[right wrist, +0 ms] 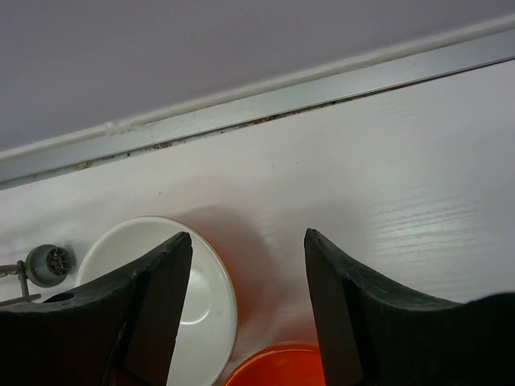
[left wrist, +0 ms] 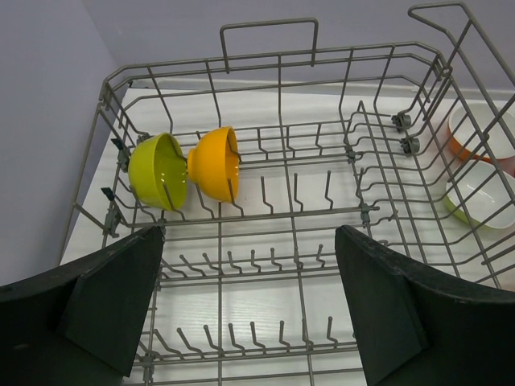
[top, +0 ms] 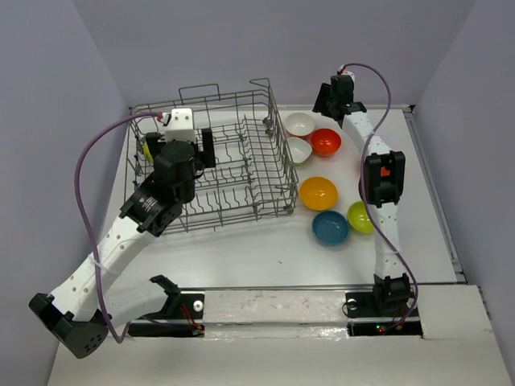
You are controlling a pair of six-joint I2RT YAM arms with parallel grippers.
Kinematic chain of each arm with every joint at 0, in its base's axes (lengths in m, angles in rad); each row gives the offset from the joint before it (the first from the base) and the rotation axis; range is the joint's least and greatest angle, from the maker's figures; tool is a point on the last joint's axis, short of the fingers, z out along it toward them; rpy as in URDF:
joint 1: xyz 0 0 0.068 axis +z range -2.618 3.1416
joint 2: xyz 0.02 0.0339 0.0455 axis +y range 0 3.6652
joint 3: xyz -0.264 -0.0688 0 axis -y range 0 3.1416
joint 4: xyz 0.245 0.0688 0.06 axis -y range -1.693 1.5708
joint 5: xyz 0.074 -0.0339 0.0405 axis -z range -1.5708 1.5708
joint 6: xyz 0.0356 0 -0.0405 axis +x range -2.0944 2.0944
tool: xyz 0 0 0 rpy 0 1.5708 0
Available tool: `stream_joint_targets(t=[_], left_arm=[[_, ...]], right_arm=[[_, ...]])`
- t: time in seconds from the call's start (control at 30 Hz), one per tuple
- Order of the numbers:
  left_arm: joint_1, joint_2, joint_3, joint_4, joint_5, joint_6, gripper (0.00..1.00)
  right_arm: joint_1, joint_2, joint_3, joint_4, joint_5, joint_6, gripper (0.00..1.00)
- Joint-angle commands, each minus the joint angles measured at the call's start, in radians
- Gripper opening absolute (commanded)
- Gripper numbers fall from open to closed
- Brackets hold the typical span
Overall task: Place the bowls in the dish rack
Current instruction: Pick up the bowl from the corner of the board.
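Bowls (left wrist: 216, 163) lean on the dish rack (left wrist: 278, 56) tines so they stay up; our left gripper (left wrist: 249, 241) is spread wide and empty, our right gripper (right wrist: 245, 237) spread near a white bowl (right wrist: 201, 301)

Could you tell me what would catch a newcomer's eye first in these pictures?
The big grey wire dish rack fills the table's left half, a lime green bowl and an orange-yellow bowl on edge by its left wall. Right of it lies a bright cluster of loose bowls, the open right gripper hovering near the far white bowl.
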Motion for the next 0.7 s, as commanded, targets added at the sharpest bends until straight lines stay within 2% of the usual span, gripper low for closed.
stream_joint_targets(t=[0.0,0.67], left_arm=[[0.008,0.003,-0.006,0.051,-0.006,-0.011,0.99],[0.014,0.006,-0.011,0.056,0.017,-0.020,0.99]], right_arm=[[0.006,0.010,0.025,0.052,-0.022,-0.026,0.64],[0.006,0.005,0.031,0.055,-0.011,-0.071,0.64]])
